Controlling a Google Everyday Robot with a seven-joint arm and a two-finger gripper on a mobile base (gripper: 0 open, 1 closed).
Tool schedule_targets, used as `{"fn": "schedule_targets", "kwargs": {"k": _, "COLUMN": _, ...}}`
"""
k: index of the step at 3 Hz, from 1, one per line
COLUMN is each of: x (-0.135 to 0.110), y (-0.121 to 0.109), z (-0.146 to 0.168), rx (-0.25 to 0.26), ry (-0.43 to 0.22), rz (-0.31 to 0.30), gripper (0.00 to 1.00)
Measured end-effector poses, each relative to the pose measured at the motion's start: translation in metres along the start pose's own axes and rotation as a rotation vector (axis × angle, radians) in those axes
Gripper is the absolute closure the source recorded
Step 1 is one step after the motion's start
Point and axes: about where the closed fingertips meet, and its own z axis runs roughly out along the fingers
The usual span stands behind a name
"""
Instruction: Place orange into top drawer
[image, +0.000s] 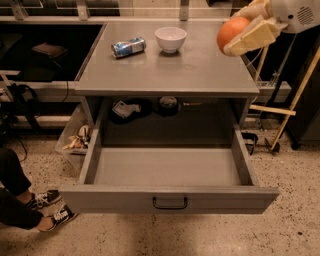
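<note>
The orange is a smooth round fruit held in my gripper, whose cream fingers are shut around it. The gripper holds it in the air above the right rear part of the grey cabinet top. The top drawer is pulled fully out toward the camera, with a small black handle centred on its front panel. Its inside is grey metal, with a few dark and white items at the back. The orange is well above and behind the drawer opening.
A white bowl and a blue-silver can lying on its side sit at the back of the cabinet top. A person's legs and sneakers are at the lower left. A wooden frame leans at the right. A box of clutter sits left of the cabinet.
</note>
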Motion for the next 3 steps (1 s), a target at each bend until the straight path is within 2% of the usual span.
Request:
{"fn": "schedule_targets", "kwargs": {"k": 1, "x": 0.020, "y": 0.018, "z": 0.029, "rx": -0.053, "ry": 0.057, "rz": -0.028, "gripper": 1.00}}
{"fn": "schedule_targets", "kwargs": {"k": 2, "x": 0.054, "y": 0.058, "z": 0.085, "rx": -0.160, "ry": 0.196, "rz": -0.164, "gripper": 1.00}}
{"fn": "schedule_targets", "kwargs": {"k": 3, "x": 0.081, "y": 0.082, "z": 0.106, "rx": -0.228, "ry": 0.251, "rz": -0.162, "gripper": 1.00}}
